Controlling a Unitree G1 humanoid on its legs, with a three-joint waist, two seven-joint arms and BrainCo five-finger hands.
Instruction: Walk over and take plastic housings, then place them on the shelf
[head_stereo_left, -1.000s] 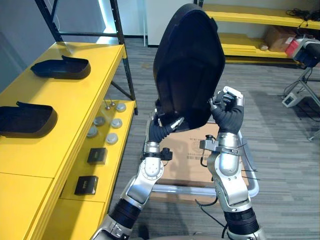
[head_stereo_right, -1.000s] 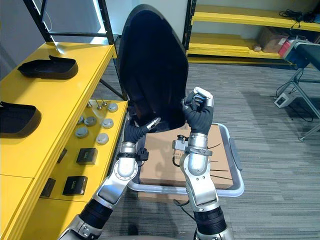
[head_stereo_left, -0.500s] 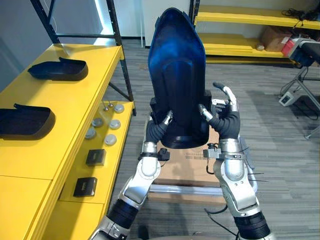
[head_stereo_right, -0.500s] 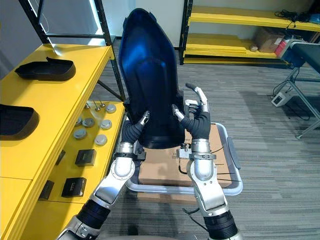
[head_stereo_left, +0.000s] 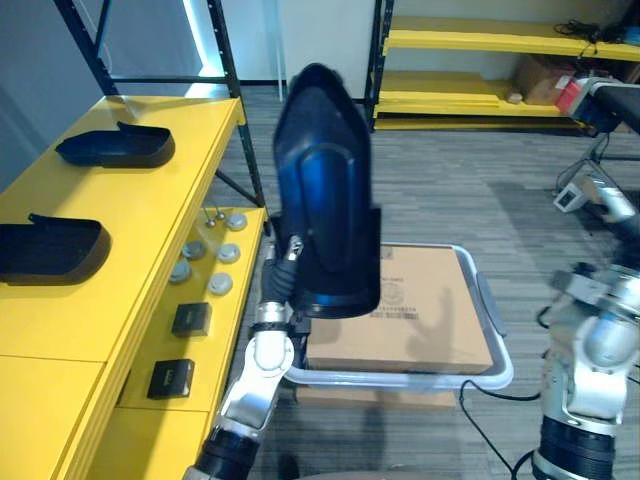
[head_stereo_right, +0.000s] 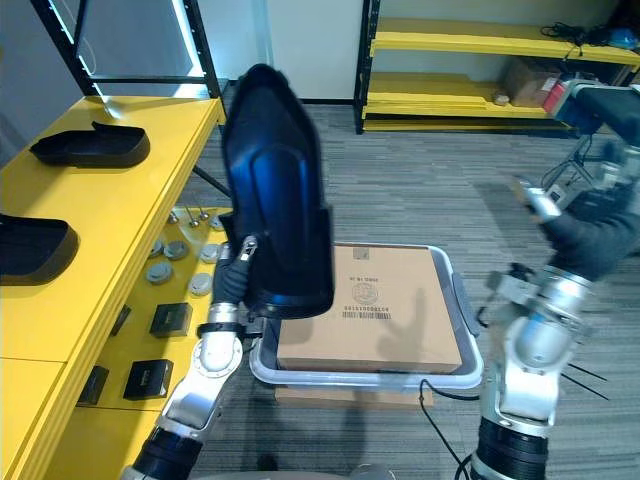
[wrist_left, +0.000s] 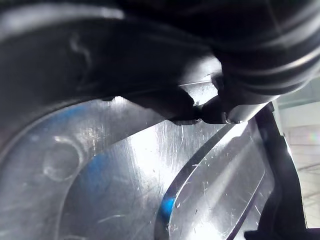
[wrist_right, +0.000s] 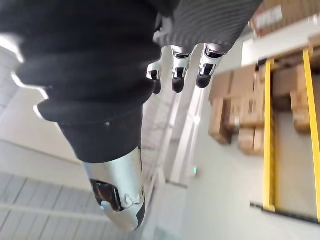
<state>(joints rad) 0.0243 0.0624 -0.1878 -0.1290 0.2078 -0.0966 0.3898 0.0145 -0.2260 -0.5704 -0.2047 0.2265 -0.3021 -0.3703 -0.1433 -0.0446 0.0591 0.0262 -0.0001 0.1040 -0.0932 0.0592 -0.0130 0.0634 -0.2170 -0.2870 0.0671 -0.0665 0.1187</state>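
L hand (head_stereo_right: 236, 272) clamps plastic housing (head_stereo_left: 322, 190) at bottom edge, upright above wrist, prob for swing onto shelf (head_stereo_left: 130, 235) beside it; R hand (head_stereo_right: 585, 235) relaxed, empty.

No word or number can be read anywhere here. The cardboard box (head_stereo_right: 400, 320) lying in the grey tray (head_stereo_right: 360, 380) bears a round printed mark (head_stereo_right: 365, 293) and, just below it, a barcode strip (head_stereo_right: 362, 315) with lines of fine print, all too small to make out. The dark plastic housing (head_stereo_left: 325, 230) and the two small black boxes (head_stereo_left: 190, 318) on the lower yellow shelf (head_stereo_left: 130, 420) show no legible marking.
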